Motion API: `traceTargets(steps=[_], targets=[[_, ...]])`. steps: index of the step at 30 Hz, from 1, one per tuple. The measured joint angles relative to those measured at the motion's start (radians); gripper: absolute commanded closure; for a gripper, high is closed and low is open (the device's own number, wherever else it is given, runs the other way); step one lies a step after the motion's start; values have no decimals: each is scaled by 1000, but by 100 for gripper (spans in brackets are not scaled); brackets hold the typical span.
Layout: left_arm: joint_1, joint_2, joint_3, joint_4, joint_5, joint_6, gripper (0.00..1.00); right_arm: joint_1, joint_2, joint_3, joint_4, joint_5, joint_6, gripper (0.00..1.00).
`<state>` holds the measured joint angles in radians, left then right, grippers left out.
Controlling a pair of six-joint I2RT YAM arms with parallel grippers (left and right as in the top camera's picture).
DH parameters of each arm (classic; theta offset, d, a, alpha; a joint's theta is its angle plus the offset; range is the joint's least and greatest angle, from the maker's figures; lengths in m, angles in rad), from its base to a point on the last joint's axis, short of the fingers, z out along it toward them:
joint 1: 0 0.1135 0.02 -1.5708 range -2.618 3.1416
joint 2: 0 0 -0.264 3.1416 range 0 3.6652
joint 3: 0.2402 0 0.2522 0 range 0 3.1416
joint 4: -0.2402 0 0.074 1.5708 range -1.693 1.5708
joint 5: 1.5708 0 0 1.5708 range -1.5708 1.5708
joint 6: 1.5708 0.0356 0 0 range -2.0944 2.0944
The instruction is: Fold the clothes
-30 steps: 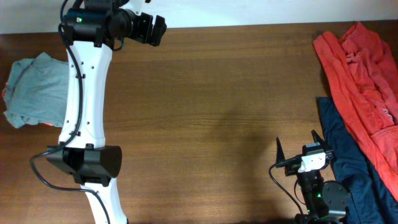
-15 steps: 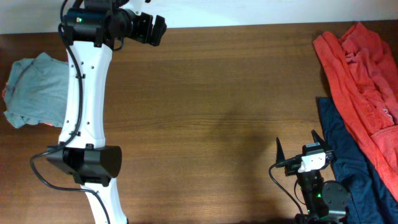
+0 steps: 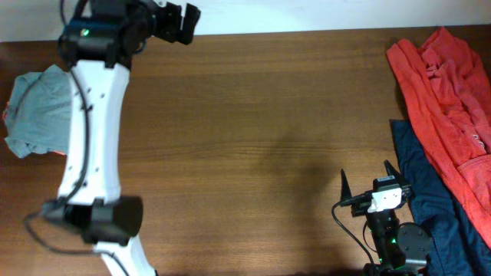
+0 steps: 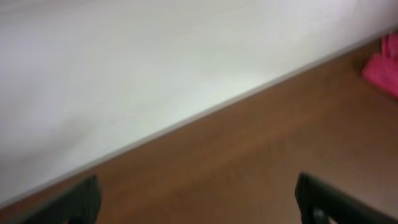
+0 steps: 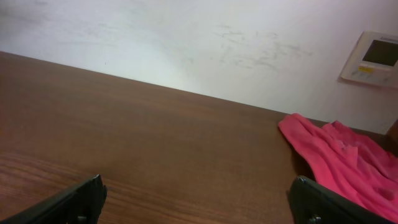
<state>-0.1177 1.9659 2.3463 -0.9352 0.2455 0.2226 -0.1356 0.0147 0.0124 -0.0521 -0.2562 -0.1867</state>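
Looking down on the brown tabletop, I see the cloth pushed out to its two ends. At the right end the orange-red garment sprawls in a rumpled strip, its long axis running from the far edge toward the near one. The navy garment lies nearer, touching it and stretched the same way. At the left end the pale blue-green T-shirt sits neatly folded, partly hidden by the left arm. The right claw hangs at the near edge, jaws spread wide with nothing between them, and the navy garment is just beside it on its right. The left claw, equally wide and empty, is up by the far edge, well apart from the right-hand heap. The T-shirt lies off to its left, closer to the base. By my reckoning the right arm is the nearer one for the unfolded pair.
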Motion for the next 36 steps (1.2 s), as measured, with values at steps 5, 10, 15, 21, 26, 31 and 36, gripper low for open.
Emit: traceTargets(steps=[5,10,15,21,26,31,36], targets=[[35,-319,-462,317,-9,-3,1,0,-1,0,0,0,0,1],[66,-572,-865,475,-23,-3,1,0,-3,0,0,0,0,1],[87,-809,-1318,760,-39,-3,1,0,-3,0,0,0,0,1],[86,-1120,-1742,1018,-111,-48,1,0,-3,0,0,0,0,1],[86,-1355,-1978,1030,-227,-116,1,0,-4,0,0,0,0,1],[103,-1544,-2120,1036,-278,-143,1,0,-4,0,0,0,0,1],[158,-1670,-2235,1066,-283,-194,1,0,-3,0,0,0,0,1]])
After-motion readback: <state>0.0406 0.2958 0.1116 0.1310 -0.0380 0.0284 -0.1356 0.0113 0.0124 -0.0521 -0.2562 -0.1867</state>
